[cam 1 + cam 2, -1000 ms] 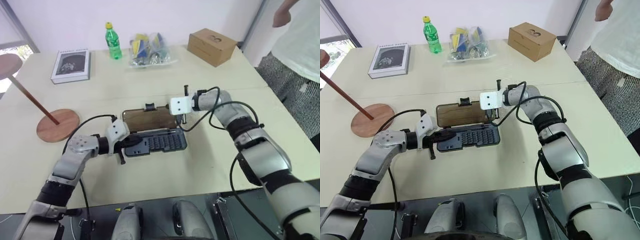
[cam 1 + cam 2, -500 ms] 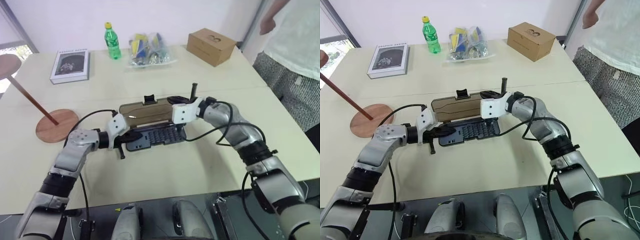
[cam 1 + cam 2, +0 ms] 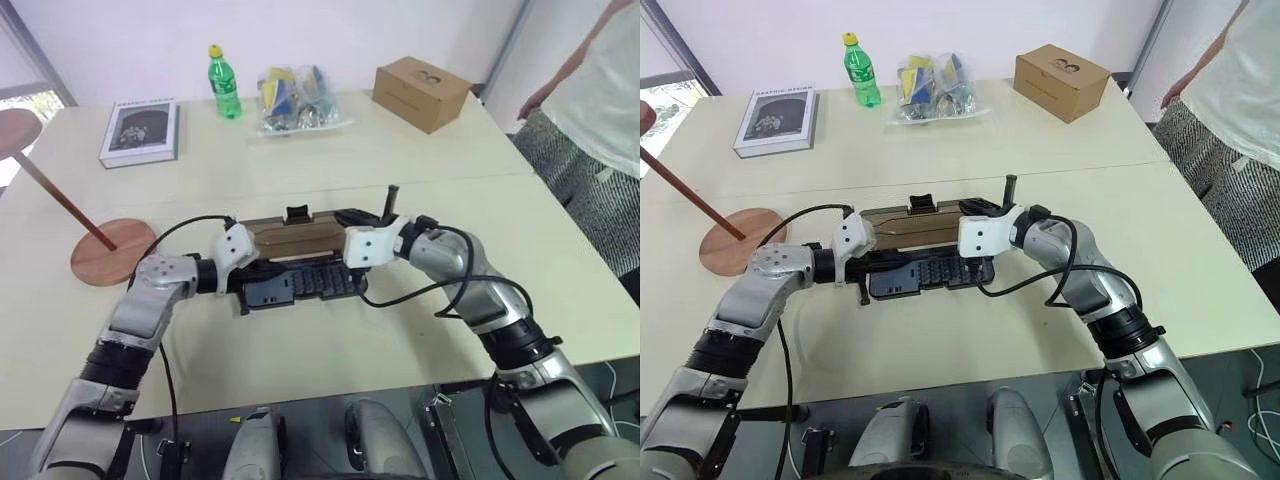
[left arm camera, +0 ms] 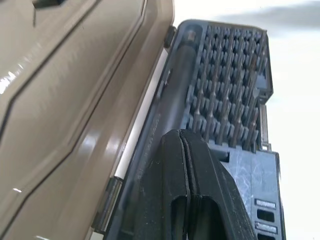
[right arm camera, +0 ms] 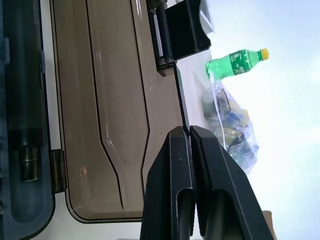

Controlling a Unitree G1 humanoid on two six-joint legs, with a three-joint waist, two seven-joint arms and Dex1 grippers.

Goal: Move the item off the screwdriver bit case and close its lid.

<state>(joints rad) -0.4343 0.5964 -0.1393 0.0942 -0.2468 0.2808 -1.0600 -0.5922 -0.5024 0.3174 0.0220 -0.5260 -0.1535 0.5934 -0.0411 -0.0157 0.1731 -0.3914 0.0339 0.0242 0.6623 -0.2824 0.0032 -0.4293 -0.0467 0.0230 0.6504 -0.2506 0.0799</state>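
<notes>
The dark grey plastic case (image 3: 925,275), ribbed with rows of small bits, lies mid-bench (image 3: 970,350), its glossy brown lid (image 3: 915,225) tilted half-raised. The left pincer (image 4: 189,150), fingers pressed together, rests on the case; the right pincer (image 5: 190,137), likewise closed and empty, touches the lid's edge. The reddish wooden stand (image 3: 112,248) sits well apart at the bench's left.

My wooden stand (image 3: 112,246) sits on the table at nine o'clock from the screwdriver bit case (image 3: 300,284), well apart, its thin rod leaning away left. The dark grey case lies flat, bit rows showing; its brown lid (image 3: 295,238) stands half raised, clasp uppermost
</notes>
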